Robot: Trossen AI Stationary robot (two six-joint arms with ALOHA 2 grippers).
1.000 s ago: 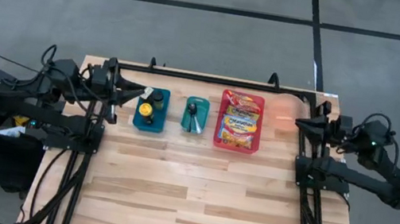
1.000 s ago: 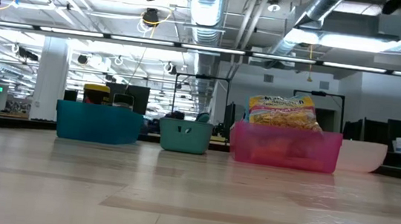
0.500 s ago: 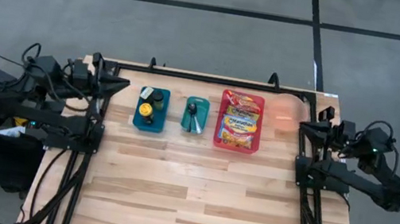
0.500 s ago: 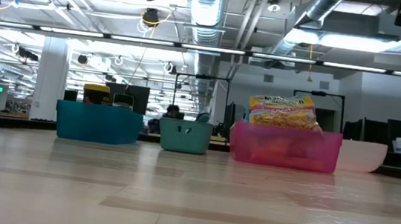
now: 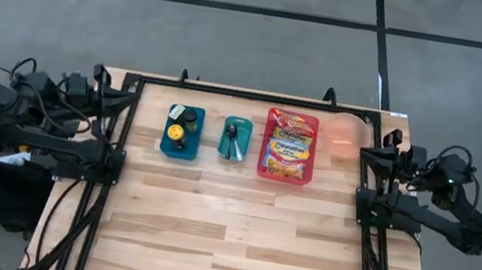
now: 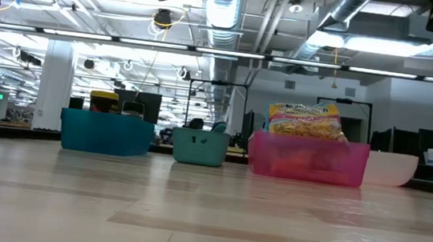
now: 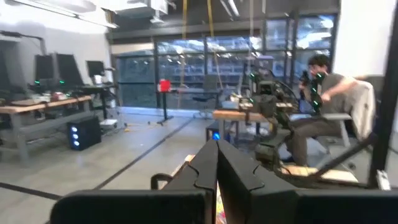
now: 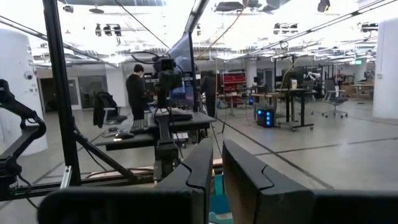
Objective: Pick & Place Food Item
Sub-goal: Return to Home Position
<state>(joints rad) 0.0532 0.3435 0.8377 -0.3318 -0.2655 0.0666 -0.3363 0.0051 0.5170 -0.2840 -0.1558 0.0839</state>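
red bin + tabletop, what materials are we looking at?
Red bin: looks like translucent pink-red plastic, slightly glossy; the noodle packs show dimly through its wall. Tabletop: wood, butcher-block style, with visible staves of differing tone. It has a smooth sheen in the low view, so it is probably sealed.

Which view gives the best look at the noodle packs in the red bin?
The high view: it looks straight down into the red bin, so the printed faces of the noodle packs show. The low view shows only one pack's top above the bin's wall. The wrist views face the room, and no pack is recognisable there.
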